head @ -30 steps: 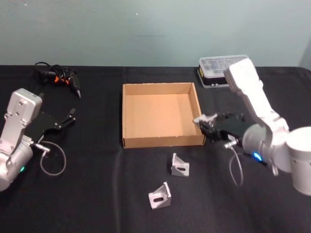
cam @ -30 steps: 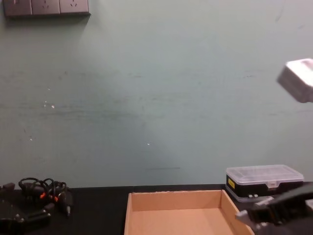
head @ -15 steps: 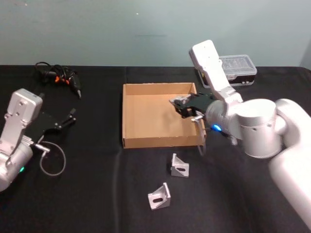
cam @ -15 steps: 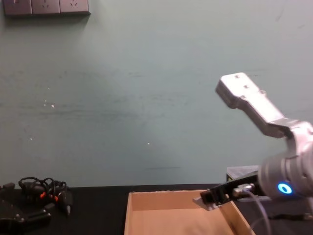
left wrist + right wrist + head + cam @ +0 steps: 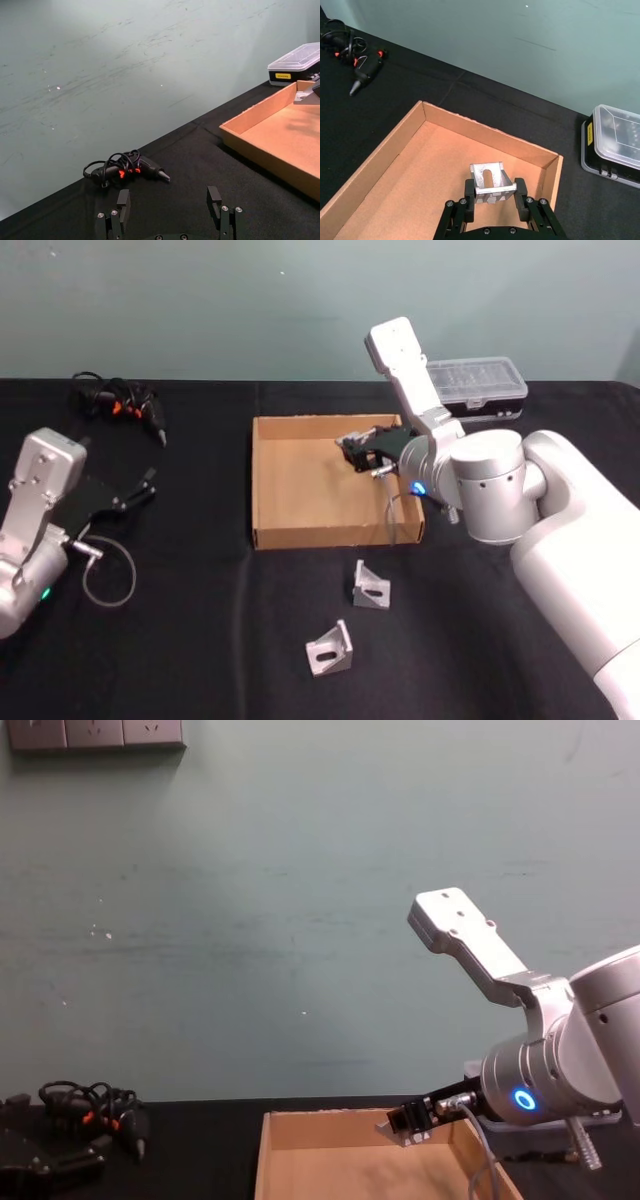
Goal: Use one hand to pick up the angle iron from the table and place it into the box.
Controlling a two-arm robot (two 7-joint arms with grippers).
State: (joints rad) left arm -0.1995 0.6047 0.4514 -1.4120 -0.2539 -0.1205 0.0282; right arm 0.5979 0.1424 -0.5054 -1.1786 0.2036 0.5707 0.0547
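Observation:
My right gripper [image 5: 352,452] is shut on a silver angle iron [image 5: 492,182] and holds it above the far right part of the brown cardboard box [image 5: 256,485]. From the chest the angle iron [image 5: 396,1130] hangs in front of the box's back wall [image 5: 350,1128]. In the right wrist view the box floor [image 5: 435,175] lies beneath the held piece. Two more angle irons [image 5: 370,583] [image 5: 329,645] lie on the black table [image 5: 200,640] in front of the box. My left gripper [image 5: 146,485] rests open at the left, apart from the box; its fingers [image 5: 214,196] hold nothing.
A clear-lidded plastic case [image 5: 478,380] stands behind the box's right corner. A black and orange power tool with coiled cable [image 5: 125,400] lies at the far left. A loop of grey cable [image 5: 108,575] hangs by my left arm.
My right arm has swung left and forward with the angle iron, from beside the box's right wall to above the box's inside. The left arm has stayed put.

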